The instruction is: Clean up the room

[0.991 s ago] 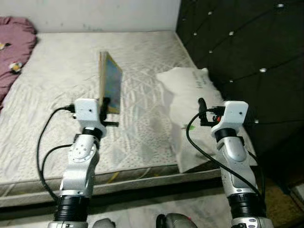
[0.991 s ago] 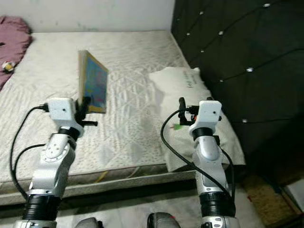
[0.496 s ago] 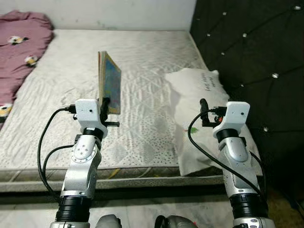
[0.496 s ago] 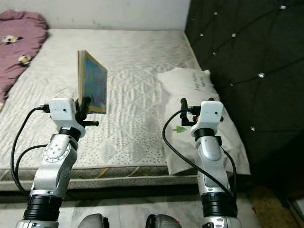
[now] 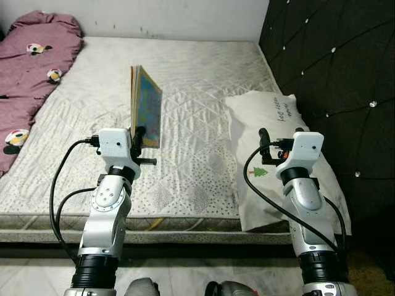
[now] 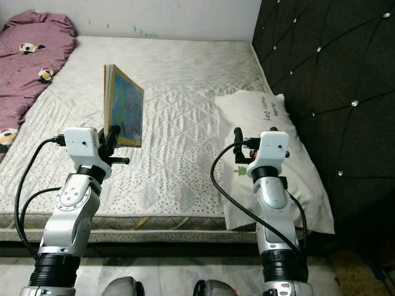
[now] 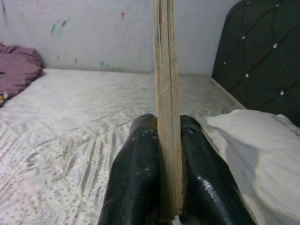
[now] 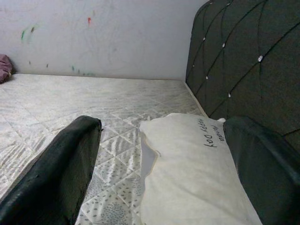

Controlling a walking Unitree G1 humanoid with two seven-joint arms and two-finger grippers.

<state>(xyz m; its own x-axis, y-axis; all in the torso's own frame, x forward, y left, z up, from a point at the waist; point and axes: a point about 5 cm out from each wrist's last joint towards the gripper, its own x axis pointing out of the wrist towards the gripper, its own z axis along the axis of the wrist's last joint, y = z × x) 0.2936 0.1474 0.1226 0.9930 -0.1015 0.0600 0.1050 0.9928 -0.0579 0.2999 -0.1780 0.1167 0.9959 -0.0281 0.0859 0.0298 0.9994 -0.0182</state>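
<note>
We stand at the side of the bed (image 5: 203, 92) with a book (image 5: 146, 108) held upright in our left tool (image 5: 138, 137), its two black fingers (image 7: 140, 173) clamped on either side of the book's lower edge so that the pages rise edge-on between them. The book is lifted clear above the mattress, near its middle, with the colourful cover turned toward our right. Our right tool (image 6: 237, 143) hangs spread wide and empty in front of the white pillow (image 5: 284, 154), which lies along the right side of the bed against the dark padded headboard (image 5: 333, 74). A purple blanket (image 5: 34, 74) with small patches lies bunched along the left side. We judge the step in hand to be carrying the book off: it is already picked up and secure, but not yet put anywhere. The next move calls for finding a proper place for it, which we cannot see from here, and turning or walking there while we hold the grip firm, since the book is pinched only at its bottom edge and could tip or slip. The free right tool could steady it or deal with the pillow afterwards.
</note>
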